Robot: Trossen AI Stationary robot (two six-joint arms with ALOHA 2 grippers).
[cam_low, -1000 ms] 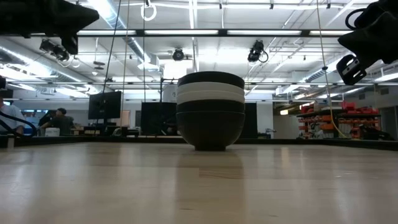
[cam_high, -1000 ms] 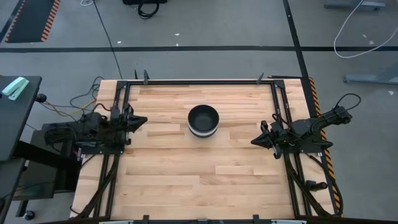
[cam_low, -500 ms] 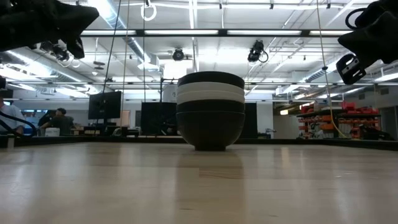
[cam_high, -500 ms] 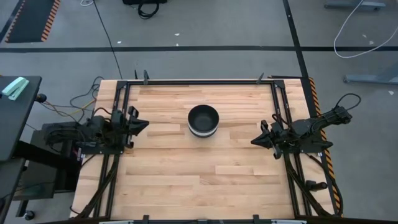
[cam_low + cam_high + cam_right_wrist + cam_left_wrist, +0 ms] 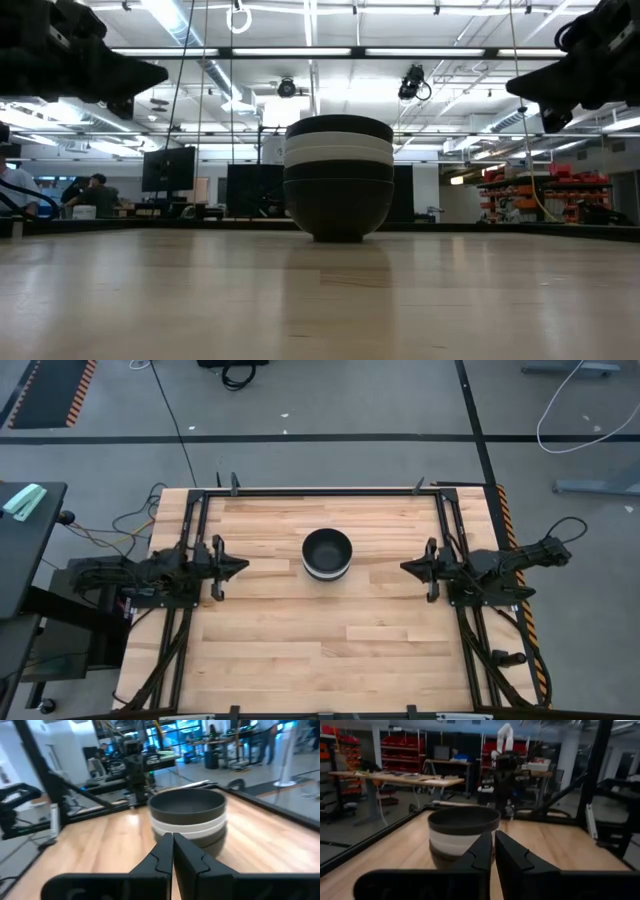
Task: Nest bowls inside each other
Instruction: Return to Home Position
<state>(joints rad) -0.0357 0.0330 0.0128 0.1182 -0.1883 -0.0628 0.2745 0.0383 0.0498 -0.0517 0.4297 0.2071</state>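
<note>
the bowls (image 5: 327, 553) stood as one nested stack on the bench (image 5: 300, 650), near its middle and between the two arms. from above only the top bowl showed: a smooth, plain black round with a dark hollow, and a thin white rim peeping out under it. from bench height the stack (image 5: 339, 180) read in layers: a black lip on top, a white band with a faint seam across it, then glossy black walls curving down to a narrow foot that sat flat on the wood. the stack looked upright, and nothing touched it.

the bench top was pale wood, made of long planks laid side by side with visible grain, and bordered by a black metal frame (image 5: 320, 491).

the left gripper (image 5: 240, 567) hung at the left side of the bench, pointing toward the stack and well apart from it. in the left wrist view its two dark, wedge-shaped fingers (image 5: 482, 851) were pressed almost together, with only a thin slit between them and nothing held. the right gripper (image 5: 405, 567) hung at the right side, also aimed at the stack and well apart from it, its fingers (image 5: 161, 852) pressed together and empty
</note>
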